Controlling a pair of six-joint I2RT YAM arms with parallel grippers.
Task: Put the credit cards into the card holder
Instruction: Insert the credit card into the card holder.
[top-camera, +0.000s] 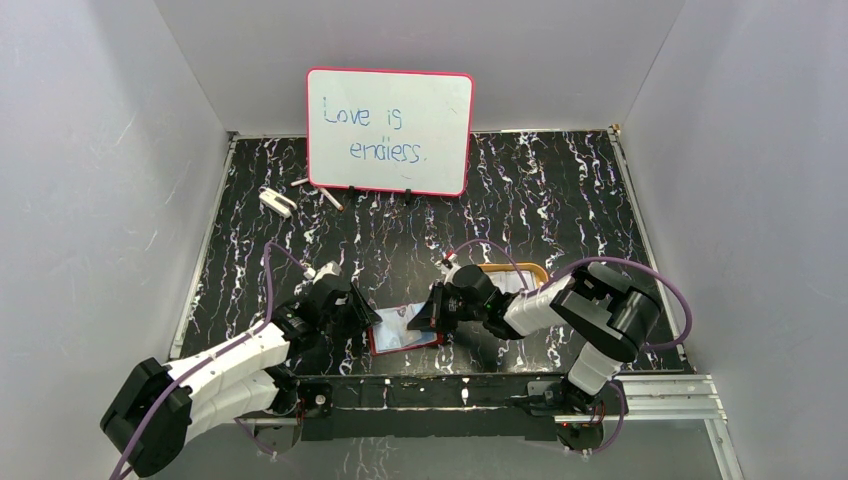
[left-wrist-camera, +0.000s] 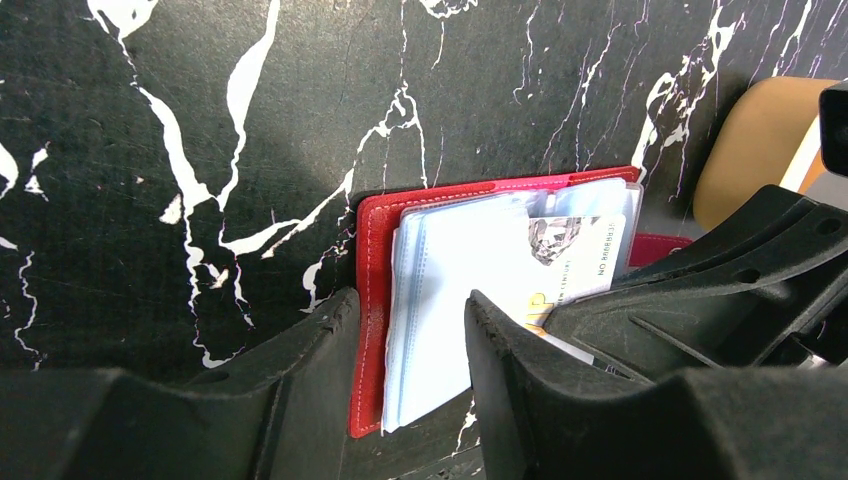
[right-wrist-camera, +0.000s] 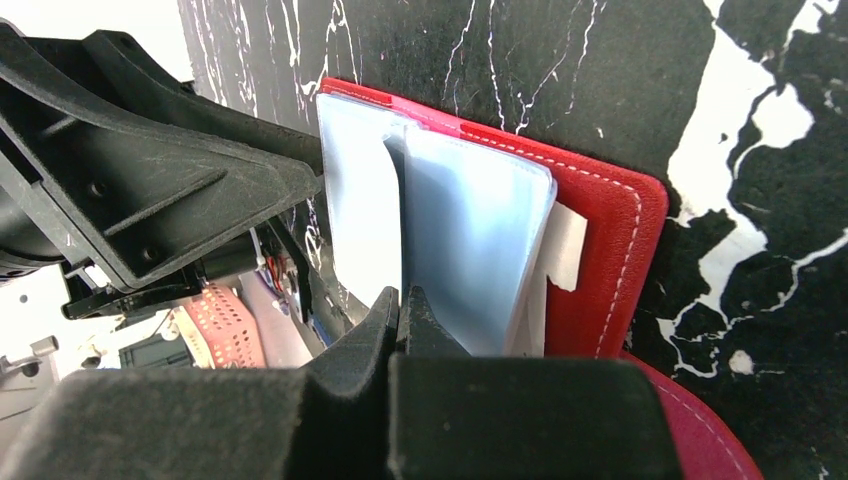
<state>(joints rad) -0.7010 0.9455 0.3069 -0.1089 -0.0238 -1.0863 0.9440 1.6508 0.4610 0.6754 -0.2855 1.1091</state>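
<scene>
Both arms reach low and inward over the near edge of the table (top-camera: 560, 200), wrists facing each other across the card holder (left-wrist-camera: 368, 300), which lies open and flat between them.

- Left gripper (left-wrist-camera: 410, 305): fingers apart, straddling the holder's stitched red border and its pocket stack.
- Right gripper (right-wrist-camera: 400, 295): fingers pressed together on the lower edge of a pale leaf (right-wrist-camera: 360, 190). Whether this is a card or a pocket sleeve cannot be told.

Count: one card holder; two pale leaves fanned apart in the right wrist view; one printed credit card (left-wrist-camera: 575, 255) partly inside a clear pocket; one orange-rimmed tray (top-camera: 520, 268) behind the right gripper; one whiteboard (top-camera: 390, 130) at the back.
</scene>
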